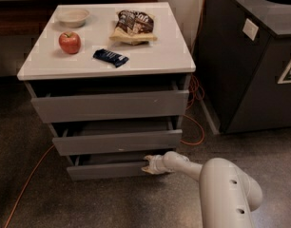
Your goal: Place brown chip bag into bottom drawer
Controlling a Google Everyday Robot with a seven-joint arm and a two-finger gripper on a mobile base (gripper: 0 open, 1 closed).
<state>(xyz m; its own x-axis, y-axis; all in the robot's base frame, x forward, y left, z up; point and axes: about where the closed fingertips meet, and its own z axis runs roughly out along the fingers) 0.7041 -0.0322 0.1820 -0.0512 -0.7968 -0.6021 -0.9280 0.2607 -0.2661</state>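
Observation:
The brown chip bag (133, 26) lies on the white cabinet top (155, 56), toward the back right, dark brown above and tan below. The bottom drawer (105, 171) is the lowest grey front and stands slightly pulled out, with a dark gap above it. My gripper (148, 166) is low down at the right end of that drawer front, touching its top edge. My white arm (226, 186) reaches in from the lower right.
A red apple (69, 42), a white bowl (73, 17) and a small dark-blue bar (110, 57) also lie on the top. The two upper drawers are slightly open. A dark bin (252, 56) stands to the right. An orange cable (26, 182) runs across the floor.

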